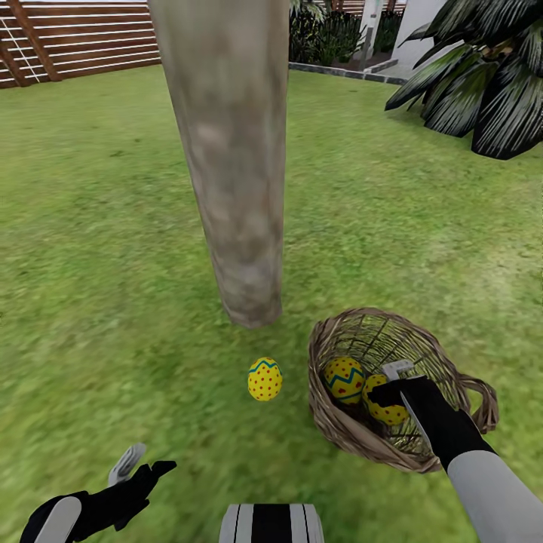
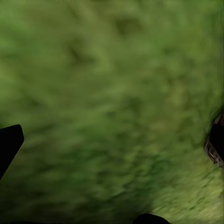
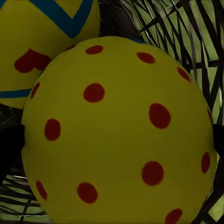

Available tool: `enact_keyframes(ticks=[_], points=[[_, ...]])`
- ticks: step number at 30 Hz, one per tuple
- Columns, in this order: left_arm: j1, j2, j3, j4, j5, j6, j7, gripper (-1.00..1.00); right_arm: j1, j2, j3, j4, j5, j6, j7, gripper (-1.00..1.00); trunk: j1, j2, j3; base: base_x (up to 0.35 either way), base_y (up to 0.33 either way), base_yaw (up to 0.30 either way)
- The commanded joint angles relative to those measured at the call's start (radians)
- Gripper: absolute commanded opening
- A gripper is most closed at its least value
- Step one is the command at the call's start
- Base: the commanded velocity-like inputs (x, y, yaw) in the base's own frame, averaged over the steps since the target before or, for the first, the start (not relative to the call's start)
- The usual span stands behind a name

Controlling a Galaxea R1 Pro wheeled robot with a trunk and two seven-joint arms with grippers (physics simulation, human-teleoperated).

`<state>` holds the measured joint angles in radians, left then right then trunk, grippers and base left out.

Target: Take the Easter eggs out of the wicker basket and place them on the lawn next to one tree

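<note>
Inside the wicker basket (image 1: 354, 434) lie two Easter eggs (image 1: 345, 378), one between the right gripper (image 1: 392, 392) fingers; a third (image 1: 265, 378) sits by the tree (image 1: 234, 188).

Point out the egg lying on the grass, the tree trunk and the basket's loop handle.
egg on the grass (image 1: 265, 378): head view, middle of its shell.
tree trunk (image 1: 234, 166): head view, mid-trunk bark.
loop handle (image 1: 489, 403): head view, outer curve of the loop.

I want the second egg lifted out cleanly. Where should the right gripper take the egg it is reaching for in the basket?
Across the egg's widest middle, coming down through the wicker basket's open top. The right gripper already straddles it, and the other egg crowds one side.
</note>
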<state>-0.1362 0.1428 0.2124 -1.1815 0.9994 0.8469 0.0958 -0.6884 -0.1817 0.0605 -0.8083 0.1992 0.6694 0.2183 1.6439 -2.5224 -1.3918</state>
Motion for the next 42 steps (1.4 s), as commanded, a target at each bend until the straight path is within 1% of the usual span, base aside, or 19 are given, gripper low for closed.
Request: enact_keyframes(ticks=[1,3,12,15,17,19,21,23,25,26,27,28,29,30,31,32,35,37,42], points=[[0.0,0.0,0.001,-0.001,0.01,0.005,0.01,1.0,0.0,-0.001,0.002,-0.002,0.009,0.005,0.007,-1.0,0.0,0.0,-0.001,0.0,0.0,0.0],[0.0,0.0,0.001,-0.001,0.011,0.005,0.01,1.0,0.0,-0.001,0.002,-0.002,0.009,0.005,0.007,-1.0,0.0,0.0,-0.001,0.0,0.0,0.0],[0.0,0.0,0.001,-0.001,0.011,0.005,0.01,1.0,0.0,-0.001,0.004,-0.006,0.008,0.006,0.009,-1.0,-0.004,0.002,0.034,0.0,0.0,0.0],[0.0,0.0,0.002,-0.001,0.011,0.005,0.01,1.0,0.006,-0.003,0.007,-0.063,0.008,0.008,0.01,-1.0,-0.006,0.003,0.046,0.0,0.0,0.0],[0.0,0.0,0.002,-0.001,0.012,0.005,0.01,1.0,0.019,-0.012,0.007,-0.132,0.008,0.01,0.04,-1.0,-0.006,0.003,0.053,0.0,0.0,0.0],[0.0,0.0,0.006,-0.001,0.013,0.005,0.01,1.0,0.059,-0.028,0.005,-0.248,0.009,0.014,0.125,-1.0,-0.007,0.003,0.061,0.0,0.0,0.0],[0.0,0.0,0.008,-0.001,0.011,0.005,0.01,1.0,0.107,-0.032,0.002,-0.352,0.009,0.026,0.149,-1.0,-0.008,0.004,0.069,0.0,0.0,0.0],[0.0,0.0,0.008,-0.001,0.009,0.005,0.01,1.0,0.16,-0.038,-0.003,-0.482,0.008,0.09,0.159,-1.0,-0.009,0.004,0.077,0.0,0.0,0.0],[0.0,0.0,0.008,-0.001,0.006,0.005,0.01,1.0,0.205,-0.073,-0.006,-0.615,0.002,0.138,0.21,-1.0,-0.01,0.005,0.084,0.0,0.0,0.0],[0.0,0.0,0.008,-0.001,0.004,0.004,0.01,1.0,0.22,-0.098,-0.012,-0.682,0.0,0.154,0.282,-1.0,-0.011,0.005,0.088,0.0,0.0,0.0],[0.0,0.0,0.008,-0.001,0.004,0.001,0.01,1.0,0.225,-0.112,-0.034,-0.72,-0.002,0.172,0.343,-1.0,-0.011,0.005,0.092,0.0,0.0,0.0],[0.0,0.0,0.008,-0.001,0.005,-0.003,0.01,1.0,0.228,-0.125,-0.083,-0.747,-0.004,0.197,0.413,-1.0,-0.011,0.006,0.096,0.0,0.0,0.0],[0.0,0.0,0.008,-0.001,0.007,-0.009,0.01,1.0,0.231,-0.136,-0.189,-0.774,-0.007,0.231,0.541,-1.0,-0.012,0.006,0.1,0.0,0.0,0.0],[0.0,0.0,0.008,-0.001,0.009,-0.013,0.01,1.0,0.231,-0.141,-0.258,-0.786,-0.008,0.244,0.631,-1.0,-0.012,0.006,0.104,0.0,0.0,0.0],[0.0,0.0,0.008,-0.002,0.011,-0.023,0.01,1.0,0.225,-0.145,-0.348,-0.795,-0.009,0.253,0.758,-1.0,-0.013,0.006,0.108,0.0,0.0,0.0],[0.0,-0.001,0.008,-0.002,0.013,-0.035,0.009,1.0,0.219,-0.145,-0.409,-0.8,-0.01,0.257,0.844,-1.0,-0.013,0.006,0.111,0.0,0.0,0.0],[0.0,-0.003,0.005,-0.002,0.015,-0.061,0.009,1.0,0.194,-0.137,-0.466,-0.804,-0.014,0.263,0.922,-1.0,-0.015,0.007,0.123,0.0,0.0,0.0],[0.0,-0.004,0.002,-0.001,0.012,-0.069,0.009,1.0,0.179,-0.125,-0.474,-0.805,-0.031,0.266,0.934,-1.0,-0.015,0.008,0.131,0.0,0.0,0.0],[0.0,-0.006,-0.002,0.014,0.002,-0.157,0.01,1.0,0.138,-0.055,-0.476,-0.807,-0.068,0.269,0.943,-1.0,-0.018,0.009,0.15,0.0,0.0,0.08]])
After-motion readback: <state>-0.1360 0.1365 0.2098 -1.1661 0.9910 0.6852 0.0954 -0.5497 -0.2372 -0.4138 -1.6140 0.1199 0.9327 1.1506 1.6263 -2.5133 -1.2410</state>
